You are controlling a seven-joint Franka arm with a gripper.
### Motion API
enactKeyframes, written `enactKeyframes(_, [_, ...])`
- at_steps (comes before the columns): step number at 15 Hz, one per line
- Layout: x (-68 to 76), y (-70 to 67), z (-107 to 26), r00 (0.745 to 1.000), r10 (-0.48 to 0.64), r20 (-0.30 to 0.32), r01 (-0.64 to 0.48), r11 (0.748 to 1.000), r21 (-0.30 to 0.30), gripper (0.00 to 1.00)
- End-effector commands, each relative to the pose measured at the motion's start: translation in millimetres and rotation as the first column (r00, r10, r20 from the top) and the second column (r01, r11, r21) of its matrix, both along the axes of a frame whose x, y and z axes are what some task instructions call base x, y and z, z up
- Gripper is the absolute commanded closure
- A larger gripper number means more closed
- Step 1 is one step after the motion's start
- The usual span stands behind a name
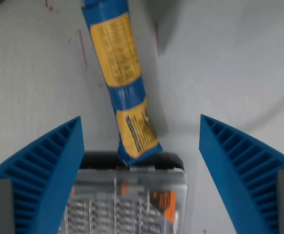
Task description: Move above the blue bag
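Observation:
The blue bag (121,73) with yellow label panels lies lengthwise on the white table, running from the top edge of the wrist view down to the middle. Its lower end rests on the edge of a clear plastic case (127,195). My gripper (139,122) hangs above the bag's lower end, open. The two blue ribbed fingers (54,165) stand wide apart, one on each side of the bag, touching nothing.
The clear plastic case with a dark rim holds rows of small metal bits and an orange insert; it fills the bottom centre between the fingers. Thin red marks (83,48) are drawn on the white table surface.

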State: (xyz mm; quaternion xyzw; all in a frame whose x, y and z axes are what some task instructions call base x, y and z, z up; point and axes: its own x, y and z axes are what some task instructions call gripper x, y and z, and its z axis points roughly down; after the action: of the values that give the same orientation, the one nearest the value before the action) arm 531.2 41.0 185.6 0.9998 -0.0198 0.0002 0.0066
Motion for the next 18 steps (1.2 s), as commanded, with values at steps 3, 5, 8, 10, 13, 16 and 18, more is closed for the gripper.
enactKeyframes(3, [14.4, 6.8, -13.4, 0.993, 0.118, -0.018, -0.119, 0.991, -0.066, 0.00])
enactKeyframes(5, [18.2, 9.1, -19.6, 0.992, 0.125, -0.018, -0.126, 0.990, -0.069, 0.00])
enactKeyframes(8, [23.4, 11.9, -28.2, 0.991, 0.134, -0.018, -0.135, 0.988, -0.072, 0.00])
enactKeyframes(10, [26.3, 13.3, -33.0, 0.990, 0.138, -0.017, -0.138, 0.988, -0.068, 0.00])
enactKeyframes(13, [29.3, 15.1, -38.4, 0.991, 0.133, -0.016, -0.133, 0.989, -0.069, 0.00])
enactKeyframes(16, [31.2, 16.8, -41.8, 0.991, 0.130, -0.013, -0.130, 0.989, -0.070, 0.00])
enactKeyframes(18, [32.1, 17.6, -43.5, 0.992, 0.127, -0.011, -0.127, 0.989, -0.070, 0.00])
